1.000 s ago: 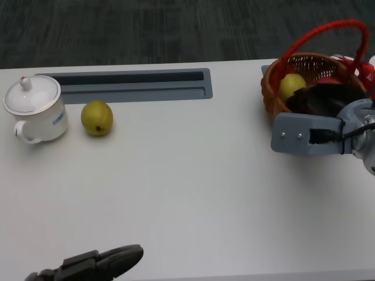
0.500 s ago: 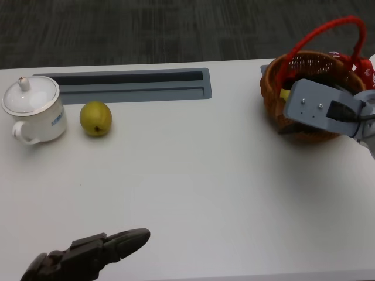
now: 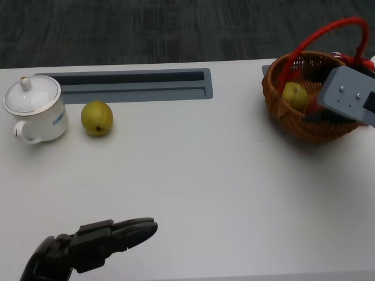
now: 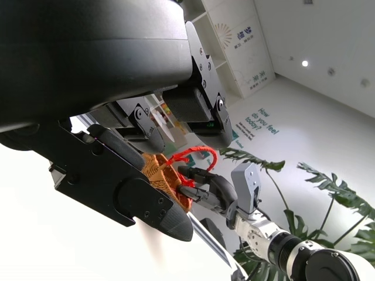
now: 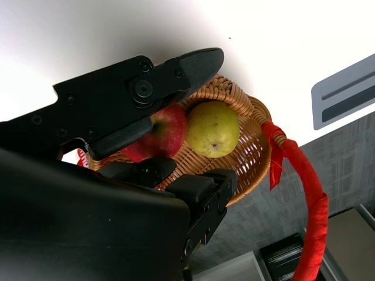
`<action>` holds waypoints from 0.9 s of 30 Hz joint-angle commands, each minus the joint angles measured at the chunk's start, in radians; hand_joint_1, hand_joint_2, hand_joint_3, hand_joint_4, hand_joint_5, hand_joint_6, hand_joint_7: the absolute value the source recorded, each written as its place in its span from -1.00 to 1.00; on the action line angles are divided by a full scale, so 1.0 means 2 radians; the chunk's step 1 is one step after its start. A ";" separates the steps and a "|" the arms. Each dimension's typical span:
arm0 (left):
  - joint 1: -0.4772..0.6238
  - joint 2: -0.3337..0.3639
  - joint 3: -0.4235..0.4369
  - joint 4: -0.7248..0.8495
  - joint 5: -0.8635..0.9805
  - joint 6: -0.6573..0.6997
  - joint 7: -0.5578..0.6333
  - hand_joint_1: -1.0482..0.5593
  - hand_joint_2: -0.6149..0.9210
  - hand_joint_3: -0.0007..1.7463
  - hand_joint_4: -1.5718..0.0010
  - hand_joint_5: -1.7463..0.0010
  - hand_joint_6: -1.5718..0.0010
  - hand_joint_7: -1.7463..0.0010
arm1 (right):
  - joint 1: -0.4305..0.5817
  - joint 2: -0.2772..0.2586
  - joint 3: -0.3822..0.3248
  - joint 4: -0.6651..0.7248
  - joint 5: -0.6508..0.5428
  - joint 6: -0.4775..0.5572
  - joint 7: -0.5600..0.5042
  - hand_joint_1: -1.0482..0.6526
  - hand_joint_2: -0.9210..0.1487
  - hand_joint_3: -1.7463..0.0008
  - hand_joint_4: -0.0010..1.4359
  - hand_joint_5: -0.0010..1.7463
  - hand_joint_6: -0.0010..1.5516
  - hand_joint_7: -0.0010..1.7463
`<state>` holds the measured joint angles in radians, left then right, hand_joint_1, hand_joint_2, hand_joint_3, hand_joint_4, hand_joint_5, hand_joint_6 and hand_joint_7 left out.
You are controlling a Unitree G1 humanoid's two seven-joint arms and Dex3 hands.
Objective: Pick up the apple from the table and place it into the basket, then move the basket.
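Red apple shows best in the right wrist view, in the basket beside a pear, the right hand open over it. Left hand hovers empty, fingers extended, at the white table's near edge.

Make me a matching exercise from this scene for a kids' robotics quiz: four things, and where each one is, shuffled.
Things:
1. red apple
2. lidded white cup
3. left hand
4. red handle

Places:
A. arching over the wicker basket
B. inside the basket, beside a yellow-green fruit
C. at the table's far left, next to another yellow-green fruit
D. low at the table's near edge, holding nothing

Pairs: 1-B, 2-C, 3-D, 4-A
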<state>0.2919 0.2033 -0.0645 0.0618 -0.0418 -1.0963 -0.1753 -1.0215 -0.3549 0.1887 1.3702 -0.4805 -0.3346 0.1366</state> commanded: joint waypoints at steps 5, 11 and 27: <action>-0.023 0.008 -0.002 0.014 -0.021 0.000 -0.014 -0.36 0.71 -1.00 -0.15 0.98 -0.09 0.98 | 0.016 -0.035 0.001 -0.003 0.003 0.016 0.013 -0.75 -1.00 0.98 -0.19 -1.00 -0.44 -1.00; -0.042 0.010 0.002 0.020 -0.019 0.009 -0.016 -0.38 0.72 -0.99 -0.16 0.98 -0.09 0.99 | 0.049 -0.055 -0.023 -0.017 0.035 -0.044 0.026 -0.74 -0.97 0.99 -0.23 -0.99 -0.44 -0.99; -0.116 0.017 0.009 0.094 -0.039 0.002 -0.046 -0.38 0.74 -1.00 -0.18 0.98 -0.07 1.00 | 0.229 -0.008 -0.094 -0.136 0.177 -0.346 0.072 -0.44 -0.85 1.00 -0.20 -0.96 -0.27 -0.97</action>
<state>0.0685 0.2229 -0.0533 0.2346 -0.1039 -1.0814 -0.2549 -0.5774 -0.3760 0.0086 1.1250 -0.1555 -0.9864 0.2763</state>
